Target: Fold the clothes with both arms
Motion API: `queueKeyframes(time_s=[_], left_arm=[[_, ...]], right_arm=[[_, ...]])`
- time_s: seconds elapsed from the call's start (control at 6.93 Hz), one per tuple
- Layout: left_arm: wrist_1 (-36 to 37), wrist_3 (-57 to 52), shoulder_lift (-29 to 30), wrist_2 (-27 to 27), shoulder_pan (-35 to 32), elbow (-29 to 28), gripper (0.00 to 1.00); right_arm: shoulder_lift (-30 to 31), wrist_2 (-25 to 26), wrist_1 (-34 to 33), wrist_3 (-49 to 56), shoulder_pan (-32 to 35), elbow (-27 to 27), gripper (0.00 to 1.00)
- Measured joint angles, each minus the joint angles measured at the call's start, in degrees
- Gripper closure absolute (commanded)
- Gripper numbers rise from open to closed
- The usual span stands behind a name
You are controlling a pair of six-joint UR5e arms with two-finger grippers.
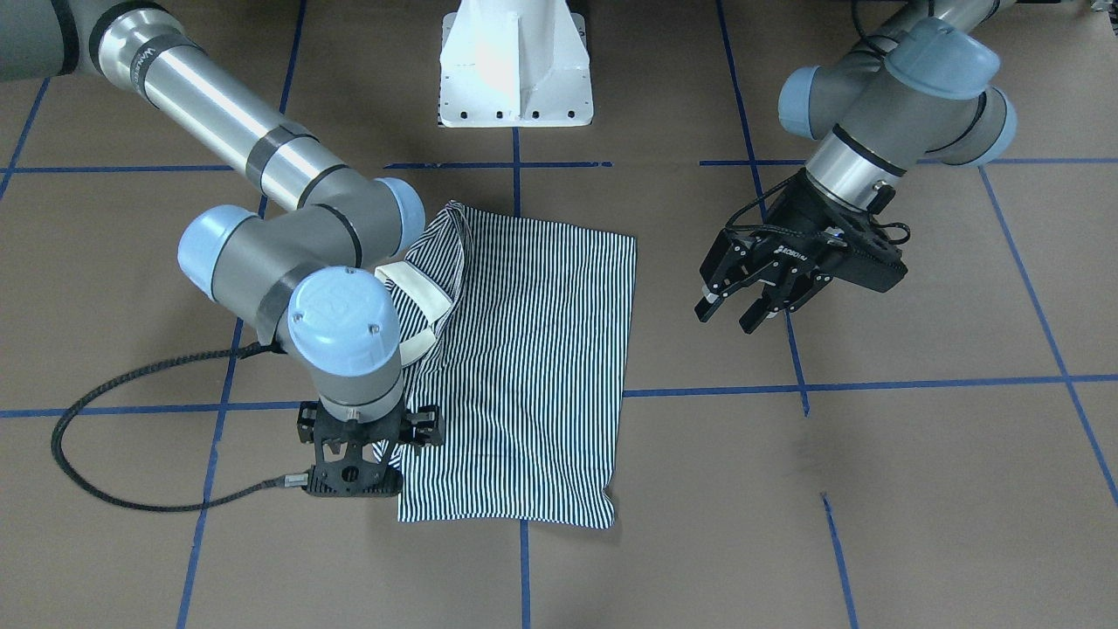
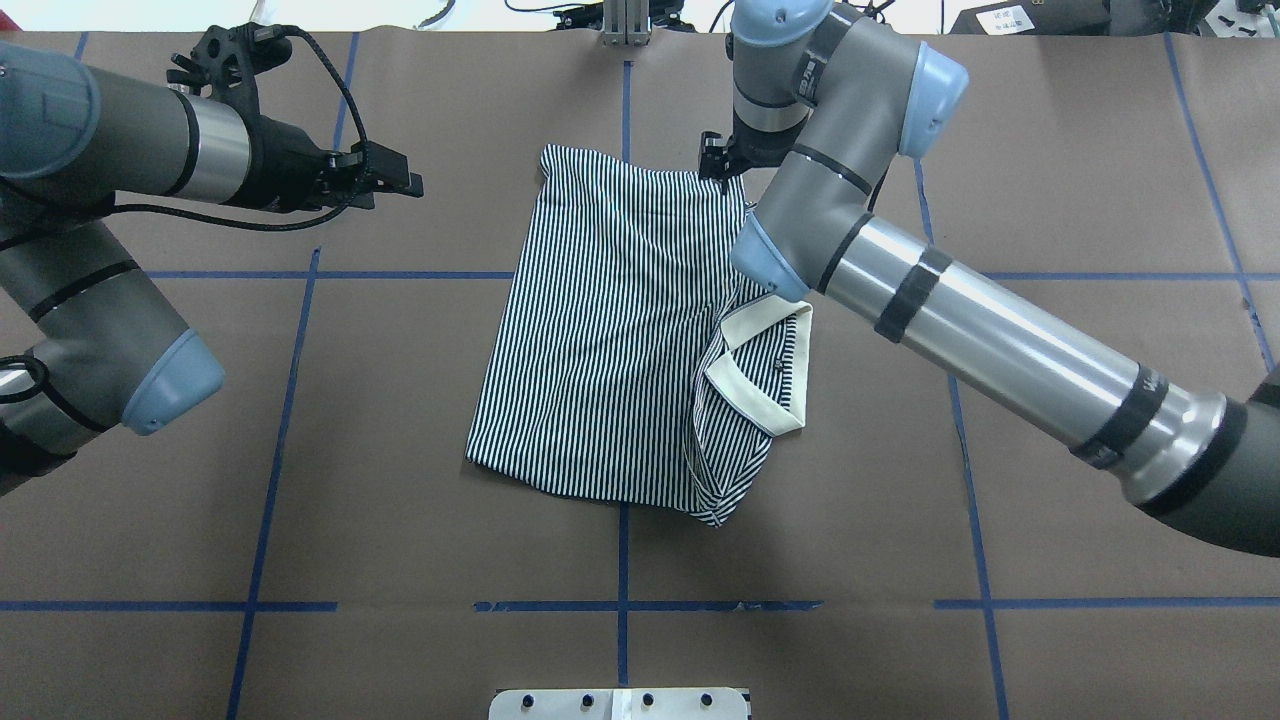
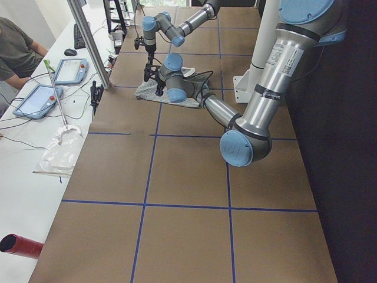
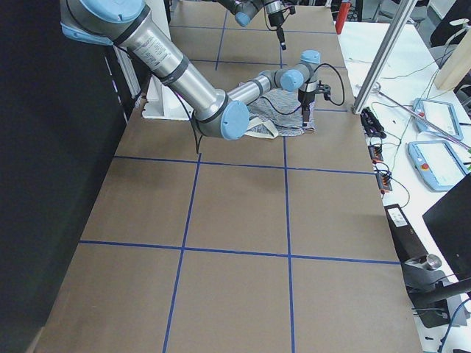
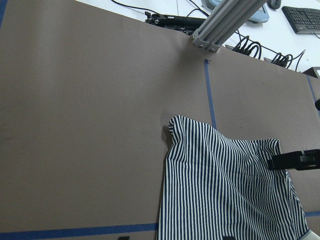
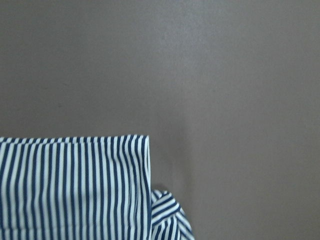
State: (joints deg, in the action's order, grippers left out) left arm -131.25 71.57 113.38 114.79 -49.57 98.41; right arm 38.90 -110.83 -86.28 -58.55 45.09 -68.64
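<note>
The striped polo shirt (image 1: 533,349) (image 2: 600,330) lies folded into a rough rectangle at the table's centre. Its cream collar (image 2: 765,370) (image 1: 424,301) is turned out on the side under my right arm. My right gripper (image 1: 362,444) (image 2: 722,165) points straight down at the shirt's far corner on that side, its linkages spread, open. The right wrist view shows only that corner of the shirt (image 6: 75,190) lying flat, with no fingers. My left gripper (image 1: 727,316) (image 2: 400,172) hovers open and empty, well off the shirt's other side. The left wrist view shows the shirt (image 5: 225,190) below it.
The white pedestal base (image 1: 515,70) (image 2: 620,703) stands at the robot's edge of the table. Blue tape lines (image 2: 300,400) grid the brown surface. Beyond the far edge a bench holds tablets (image 3: 70,71) and cables, and a person (image 3: 17,50) sits there. An aluminium post (image 5: 225,20) rises at that edge.
</note>
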Motion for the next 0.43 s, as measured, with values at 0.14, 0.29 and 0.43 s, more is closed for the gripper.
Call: queueKeyframes(time_s=[0.14,0.29,0.43], left_arm=[[0.0,0.2,0.0,0.1,0.0,0.3,0.31],[0.1,0.4,0.0,0.2,0.0,0.4,0.31],[0.4,0.5,0.0,0.2,0.1,0.3,0.31]], right_arm=[[3.9,0.2,-1.6,-5.8,-2.7,-7.6,0.0],[6.7,0.6,-4.6,-9.9,-5.9,-14.1,0.0],[8.3,1.3,-8.5,-13.5,-9.6,-19.5,0.0]])
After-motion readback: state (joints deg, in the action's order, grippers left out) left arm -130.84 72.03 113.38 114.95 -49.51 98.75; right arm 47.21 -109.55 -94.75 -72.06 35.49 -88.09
